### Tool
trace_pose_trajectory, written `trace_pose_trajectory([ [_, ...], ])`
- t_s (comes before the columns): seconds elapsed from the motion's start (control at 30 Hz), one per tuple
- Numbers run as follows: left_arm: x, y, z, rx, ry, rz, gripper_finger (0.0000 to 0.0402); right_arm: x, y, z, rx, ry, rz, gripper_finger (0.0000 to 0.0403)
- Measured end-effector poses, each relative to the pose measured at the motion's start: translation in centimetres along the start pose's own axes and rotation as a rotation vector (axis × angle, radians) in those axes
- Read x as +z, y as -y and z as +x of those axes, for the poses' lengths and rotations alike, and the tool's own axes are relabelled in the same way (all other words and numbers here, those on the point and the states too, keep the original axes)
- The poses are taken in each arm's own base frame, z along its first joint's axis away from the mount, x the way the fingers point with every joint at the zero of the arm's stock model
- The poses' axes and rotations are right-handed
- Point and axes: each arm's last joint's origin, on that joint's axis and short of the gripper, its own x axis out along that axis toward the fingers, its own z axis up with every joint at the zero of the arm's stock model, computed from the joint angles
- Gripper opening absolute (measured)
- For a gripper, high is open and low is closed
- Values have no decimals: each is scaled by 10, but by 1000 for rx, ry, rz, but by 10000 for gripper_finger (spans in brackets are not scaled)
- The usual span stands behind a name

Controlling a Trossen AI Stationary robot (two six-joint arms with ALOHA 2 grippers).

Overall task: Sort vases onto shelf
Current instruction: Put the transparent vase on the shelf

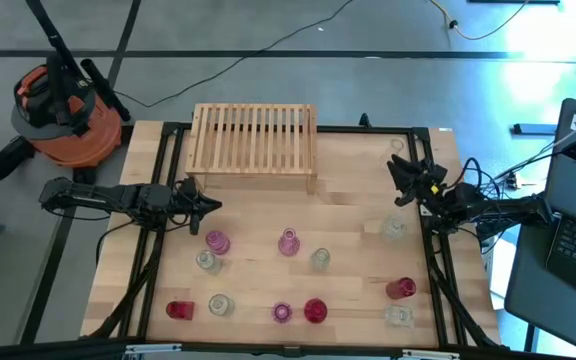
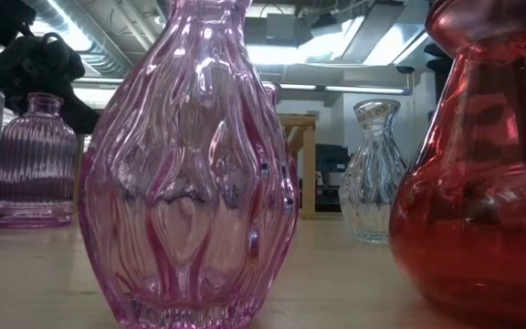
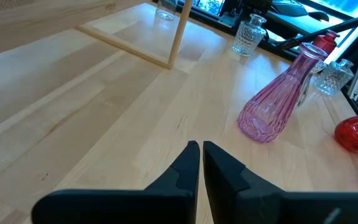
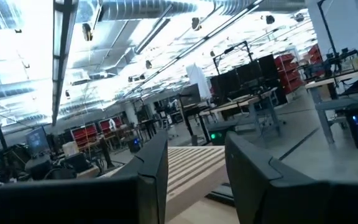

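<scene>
left hand [image 1: 211, 206] shut, empty, near pink vase [image 1: 216, 242]; right hand [image 1: 396, 170] part-open, empty.

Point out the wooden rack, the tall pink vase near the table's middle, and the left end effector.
Wooden rack [image 1: 255, 137], high view, middle of its slatted top.
Tall pink vase [image 1: 288, 243], high view, its body near the table's middle.
Left end effector [image 1: 214, 207], high view, at its shut fingertips, just off the rack's left front corner.

No legible text, labels, brands or numbers on anything in view.
</scene>
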Motion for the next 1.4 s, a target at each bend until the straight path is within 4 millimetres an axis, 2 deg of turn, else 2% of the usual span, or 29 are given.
trace_pose_trajectory([
  [0.3,0,0,0,0,0,0,15,10,0,0,-31,89,105,111],
  [0.5,0,0,0,-1,6,-12,15,28,5,-3,-133,254,346,111],
  [0.63,8,4,0,-47,80,-221,15,43,1,-2,-97,297,388,111],
  [0.77,25,9,-3,-135,247,-456,15,66,-9,6,-21,304,364,111],
  [0.93,54,16,-18,-297,553,-706,15,111,-34,28,103,331,176,111],
  [1.17,87,18,-56,-619,963,-874,15,158,-93,92,221,284,-323,111],
  [1.3,93,16,-70,-672,1104,-877,15,173,-120,133,76,184,-599,111],
  [1.4,93,14,-71,-617,1142,-884,15,174,-136,163,-113,-12,-799,111],
])
